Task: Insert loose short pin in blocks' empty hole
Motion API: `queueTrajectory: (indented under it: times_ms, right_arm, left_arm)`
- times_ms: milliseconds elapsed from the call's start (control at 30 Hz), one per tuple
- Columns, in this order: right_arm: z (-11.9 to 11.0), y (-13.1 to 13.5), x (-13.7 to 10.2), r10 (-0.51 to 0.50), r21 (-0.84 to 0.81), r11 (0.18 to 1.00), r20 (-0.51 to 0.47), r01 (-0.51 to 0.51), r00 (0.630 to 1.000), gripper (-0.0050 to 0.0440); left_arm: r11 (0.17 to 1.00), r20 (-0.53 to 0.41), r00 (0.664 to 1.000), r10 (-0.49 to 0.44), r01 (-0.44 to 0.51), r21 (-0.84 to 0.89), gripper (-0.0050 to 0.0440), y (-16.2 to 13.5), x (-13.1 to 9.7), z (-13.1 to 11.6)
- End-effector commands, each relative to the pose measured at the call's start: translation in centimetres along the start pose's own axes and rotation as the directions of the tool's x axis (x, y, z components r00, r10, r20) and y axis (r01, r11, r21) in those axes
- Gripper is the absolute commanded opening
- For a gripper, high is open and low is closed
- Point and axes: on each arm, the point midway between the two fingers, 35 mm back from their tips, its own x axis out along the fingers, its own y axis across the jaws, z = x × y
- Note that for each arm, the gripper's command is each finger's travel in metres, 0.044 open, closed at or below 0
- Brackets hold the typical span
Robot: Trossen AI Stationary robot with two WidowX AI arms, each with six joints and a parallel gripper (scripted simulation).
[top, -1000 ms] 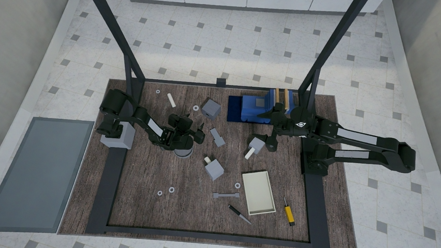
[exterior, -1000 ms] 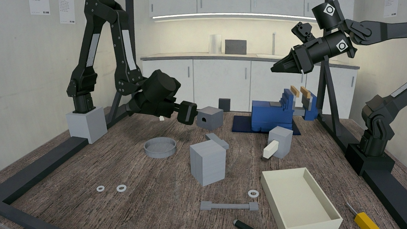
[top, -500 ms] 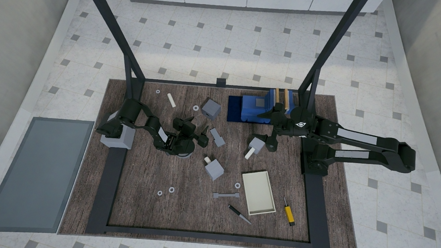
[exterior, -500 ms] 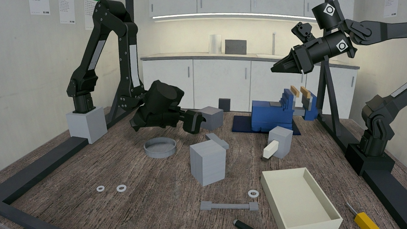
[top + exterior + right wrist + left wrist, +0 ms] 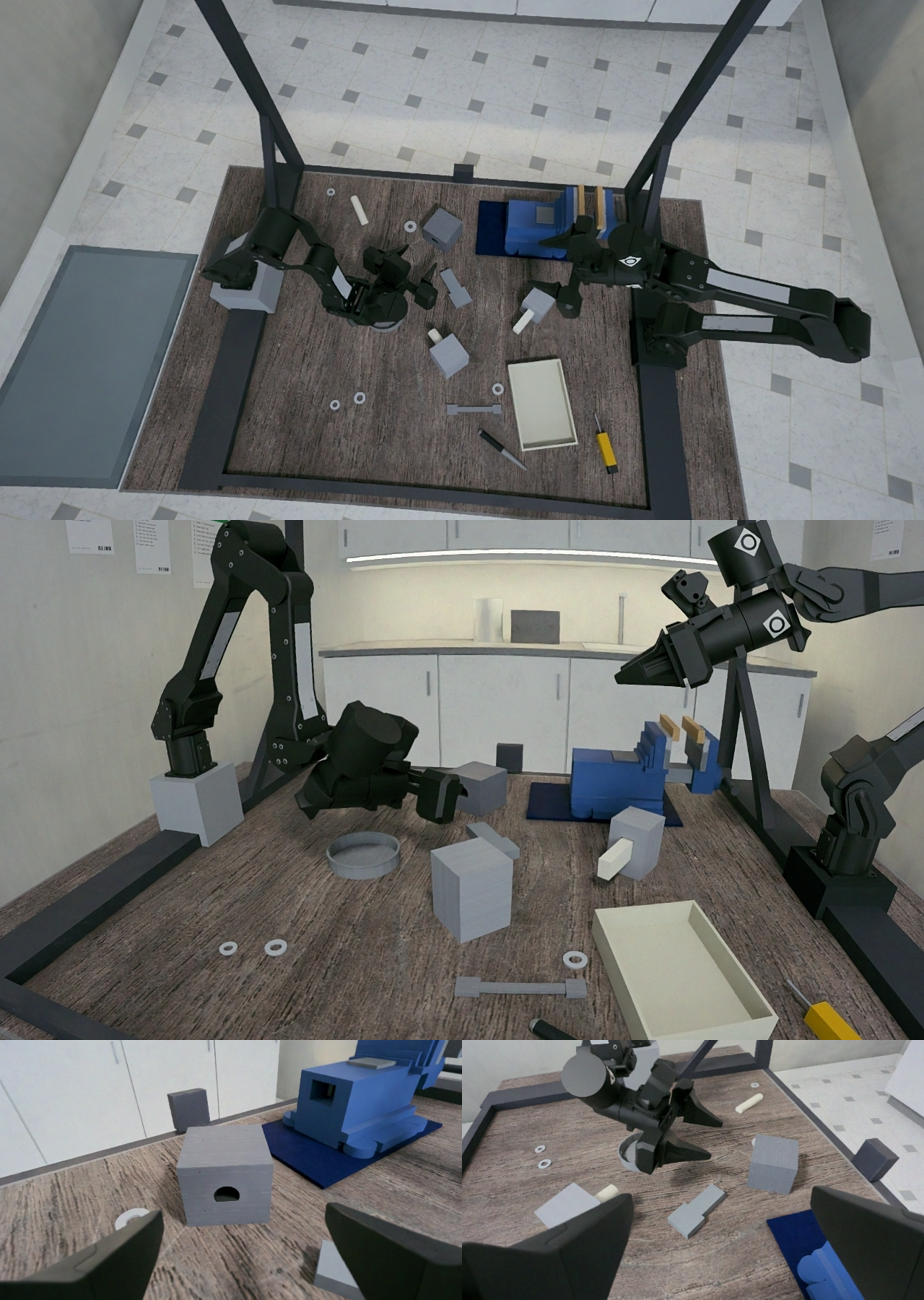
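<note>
The short pin (image 5: 359, 210) (image 5: 748, 1103) lies loose on the worktop (image 5: 297, 381) (image 5: 161, 908) (image 5: 715, 1271) (image 5: 231, 1271), well apart from both claws; in the exterior view it is not seen. The empty hole (image 5: 227, 1194) is shown in the near face of a gray block (image 5: 442, 229) (image 5: 481, 788) (image 5: 774, 1163) (image 5: 225, 1175), which stands upright near a washer (image 5: 406, 227) (image 5: 124, 1218). The right claw (image 5: 419, 256) (image 5: 463, 792) (image 5: 717, 1140) (image 5: 244, 1215) is spread, with nothing between its fingers, and is held above the worktop, directed toward this block. The left claw (image 5: 537, 263) (image 5: 616, 677) (image 5: 721, 1199) is likewise spread and unloaded, raised near the blue vise (image 5: 529, 226) (image 5: 613, 778) (image 5: 826, 1271) (image 5: 325, 1105). Two further blocks, the middle block (image 5: 449, 355) (image 5: 471, 888) (image 5: 567, 1206) and the block nearer the vise (image 5: 538, 305) (image 5: 639, 843), are each fitted with a protruding pin. A stepped gray piece (image 5: 455, 289) (image 5: 494, 840) (image 5: 694, 1211) (image 5: 337, 1271) is laid flat between the blocks.
</note>
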Motion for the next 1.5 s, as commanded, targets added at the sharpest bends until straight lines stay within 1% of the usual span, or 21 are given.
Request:
queueTrajectory:
  times_ms: [0,67,200,333,433,500,633,733,867,1000,1067,1133,1467]
  right_arm:
    - [0.9,0.0,0.1,-0.009,-0.013,1.000,0.005,0.009,1.000,0.0328]
    - [1.2,0.1,0.1,-0.023,-0.005,1.000,0.001,0.023,1.000,0.0280]
    - [1.1,1.2,0.3,-0.068,0.056,0.996,-0.027,0.070,0.997,0.0190]
    - [1.0,2.5,0.6,-0.125,0.134,0.982,-0.067,0.133,0.990,0.0190]
    - [1.0,3.5,0.8,-0.164,0.190,0.965,-0.099,0.181,0.981,0.0190]
    - [1.0,3.5,0.8,-0.164,0.190,0.965,-0.099,0.181,0.981,0.0190]
    - [1.0,5.1,1.2,-0.221,0.273,0.927,-0.152,0.256,0.963,0.0190]
    - [1.0,6.1,1.4,-0.256,0.327,0.893,-0.194,0.308,0.947,0.0190]
    - [1.0,7.4,1.7,-0.293,0.388,0.843,-0.247,0.371,0.924,0.0190]
    - [1.0,8.6,2.1,-0.323,0.440,0.788,-0.300,0.431,0.898,0.0190]
    - [1.0,8.6,2.1,-0.323,0.440,0.788,-0.300,0.431,0.898,0.0190]
    - [1.0,9.2,2.2,-0.336,0.462,0.759,-0.325,0.458,0.884,0.0190]
    - [1.5,11.5,3.4,-0.382,0.548,0.606,-0.435,0.576,0.816,0.0190]
  left_arm:
    - [1.000,0.032,0.999,-0.004,0.004,0.000,0.0400,-0.1,-0.5,1.3]
    - [1.000,0.027,1.000,-0.009,0.009,0.003,0.0400,-0.3,-0.2,1.6]
    - [0.999,0.026,0.999,-0.048,0.047,0.022,0.0400,-1.6,0.6,4.2]
    - [0.995,0.026,0.995,-0.094,0.093,0.047,0.0400,-3.5,2.0,7.6]
    - [0.991,0.026,0.992,-0.122,0.120,0.061,0.0400,-4.7,3.0,9.5]
    - [0.991,0.026,0.992,-0.122,0.120,0.061,0.0400,-4.7,3.0,9.5]
    - [0.986,0.025,0.988,-0.153,0.151,0.076,0.0400,-6.3,4.3,11.5]
    - [0.983,0.024,0.986,-0.168,0.165,0.083,0.0400,-7.1,4.9,12.3]
    - [0.982,0.024,0.985,-0.173,0.171,0.086,0.0400,-7.5,5.3,12.8]
    - [0.982,0.020,0.985,-0.172,0.170,0.086,0.0400,-7.5,5.5,12.7]
    - [0.982,0.020,0.985,-0.172,0.170,0.086,0.0400,-7.5,5.5,12.7]
    - [0.982,0.028,0.985,-0.173,0.170,0.085,0.0400,-7.5,5.2,12.9]
    - [0.982,0.020,0.985,-0.169,0.167,0.082,0.0400,-7.4,5.3,12.5]
